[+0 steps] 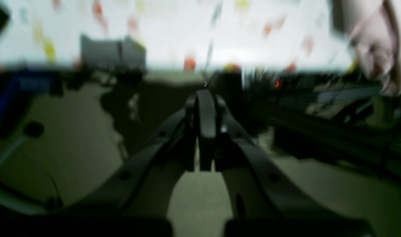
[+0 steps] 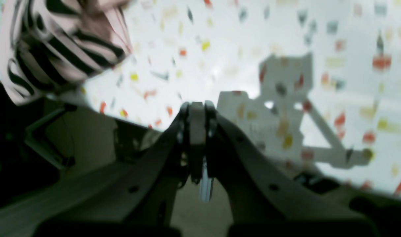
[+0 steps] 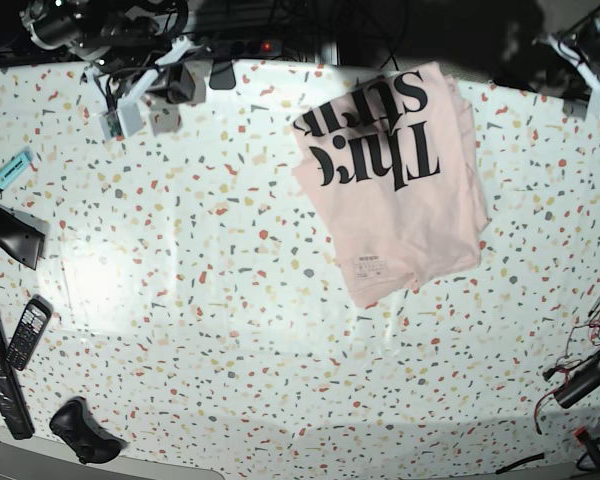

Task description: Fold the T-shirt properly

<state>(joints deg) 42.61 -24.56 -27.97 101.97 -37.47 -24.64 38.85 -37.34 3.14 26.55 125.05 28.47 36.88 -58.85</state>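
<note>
The pale pink T-shirt (image 3: 395, 180) lies folded into a rough rectangle at the back right of the speckled table (image 3: 180, 260). Its big black lettering faces up and a small printed label sits near its front edge. My right gripper (image 2: 197, 107) is shut and empty. It hovers at the table's back left (image 3: 120, 115), with the shirt (image 2: 55, 49) off to its side. My left gripper (image 1: 205, 93) is shut and empty at the back right edge (image 3: 592, 88). A pink part of the shirt (image 1: 375, 49) shows at the upper right of its view.
A blue marker (image 3: 12, 168), a dark flat piece (image 3: 10, 232), a black handset (image 3: 27, 332), a long black bar (image 3: 0, 375) and a black lump (image 3: 83, 430) lie along the left edge. Cables (image 3: 590, 370) lie at the right edge. Equipment crowds the back.
</note>
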